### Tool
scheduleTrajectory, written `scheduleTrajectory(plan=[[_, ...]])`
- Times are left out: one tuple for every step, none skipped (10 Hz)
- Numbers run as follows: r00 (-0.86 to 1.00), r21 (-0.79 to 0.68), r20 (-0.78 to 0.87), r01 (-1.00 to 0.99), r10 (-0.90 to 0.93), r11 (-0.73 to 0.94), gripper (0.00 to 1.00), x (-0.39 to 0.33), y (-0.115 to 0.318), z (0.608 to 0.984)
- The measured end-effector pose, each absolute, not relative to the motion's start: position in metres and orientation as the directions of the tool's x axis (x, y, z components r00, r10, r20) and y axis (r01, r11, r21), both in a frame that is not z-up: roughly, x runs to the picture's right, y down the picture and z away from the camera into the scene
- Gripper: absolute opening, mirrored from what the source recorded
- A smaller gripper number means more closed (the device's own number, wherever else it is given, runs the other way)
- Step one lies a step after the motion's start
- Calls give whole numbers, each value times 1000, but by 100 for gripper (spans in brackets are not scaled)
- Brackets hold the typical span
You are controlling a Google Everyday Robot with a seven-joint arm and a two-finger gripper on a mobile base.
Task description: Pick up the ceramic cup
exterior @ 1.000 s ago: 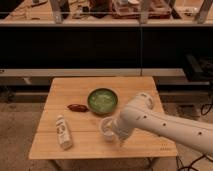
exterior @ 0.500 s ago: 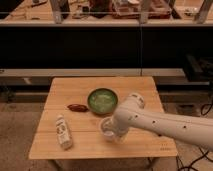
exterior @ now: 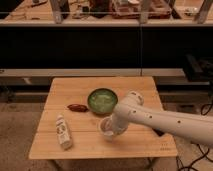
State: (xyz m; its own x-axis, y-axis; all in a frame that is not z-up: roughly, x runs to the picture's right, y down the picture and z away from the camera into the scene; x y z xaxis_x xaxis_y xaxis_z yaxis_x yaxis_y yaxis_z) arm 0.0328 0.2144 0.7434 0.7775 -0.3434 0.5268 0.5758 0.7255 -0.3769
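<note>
The ceramic cup (exterior: 104, 125) is small, round and pale white. It stands on the wooden table (exterior: 145, 142) just in front of the green bowl (exterior: 102, 100). My gripper (exterior: 112, 130) is low over the table at the cup's right side, touching or overlapping its rim, and hides part of the cup. The white arm (exterior: 165, 122) reaches in from the right.
A white bottle with a label (exterior: 62, 131) lies on its side at the front left. A small brown object (exterior: 77, 107) lies left of the bowl. A dark object (exterior: 159, 133) shows under the arm. Shelving and dark cabinets stand behind the table.
The arm's upper part has shifted a little to the left, towards the bowl. The gripper has stayed at the cup. The cup, bowl and bottle have not moved.
</note>
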Motion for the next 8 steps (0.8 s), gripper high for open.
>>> scheduleTrajectory(plan=[[782,-383,528,567,-331,729,17,33,212,743],[795,-394,521,546,-310,739,7,34,204,741],[812,-398,517,510,-272,763,0,36,188,731],[812,-387,525,496,-256,778,0,35,175,721],[803,-352,542,484,-247,801,0,34,151,702],[788,-303,563,479,-251,824,0,33,124,676],[771,-263,582,479,-258,838,0,34,105,654],[752,-236,601,490,-270,839,0,33,93,637]])
